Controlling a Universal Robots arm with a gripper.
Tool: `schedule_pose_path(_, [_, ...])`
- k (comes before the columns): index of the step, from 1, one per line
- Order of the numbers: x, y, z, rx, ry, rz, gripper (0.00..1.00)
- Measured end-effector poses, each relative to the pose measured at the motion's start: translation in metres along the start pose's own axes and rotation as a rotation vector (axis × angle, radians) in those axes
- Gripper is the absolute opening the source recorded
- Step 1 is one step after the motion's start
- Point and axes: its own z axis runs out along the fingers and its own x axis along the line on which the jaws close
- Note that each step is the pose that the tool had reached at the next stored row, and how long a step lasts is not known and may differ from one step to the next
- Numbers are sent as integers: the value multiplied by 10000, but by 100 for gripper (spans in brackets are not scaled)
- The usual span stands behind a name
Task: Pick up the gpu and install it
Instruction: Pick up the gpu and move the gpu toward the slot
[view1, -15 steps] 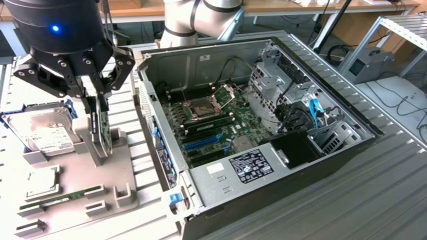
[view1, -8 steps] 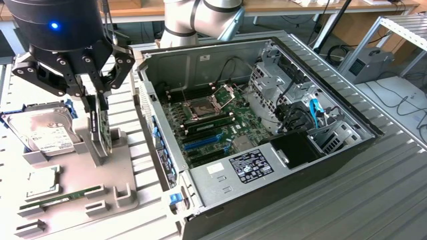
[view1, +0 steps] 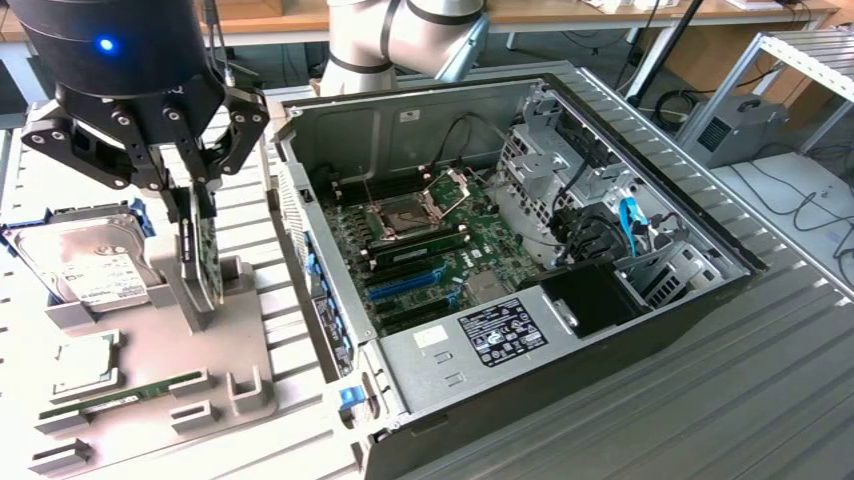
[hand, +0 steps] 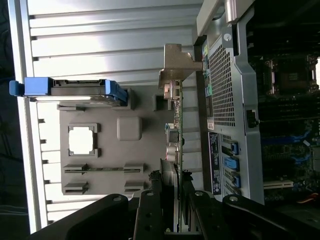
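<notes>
Partly hidden: gpu (hand: 178, 132) in gripper (hand: 173, 186)

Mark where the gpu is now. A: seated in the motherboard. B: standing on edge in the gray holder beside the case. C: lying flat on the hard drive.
B: the gpu stands on edge in the gray holder, the gripper at its top edge.

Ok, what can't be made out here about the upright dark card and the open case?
- Thin dark gpu card: seen edge-on in the wrist view, so its faces are hidden there; the black gripper covers its top in the exterior view.
- Silver hard drive: label print too small, exterior view.
- Open grey computer case: lowest corner cut off by the exterior view's bottom edge.
</notes>
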Motion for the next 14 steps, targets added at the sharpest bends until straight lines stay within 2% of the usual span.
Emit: schedule_pose_path(14, [-1, 2, -50, 0, 0, 0, 26])
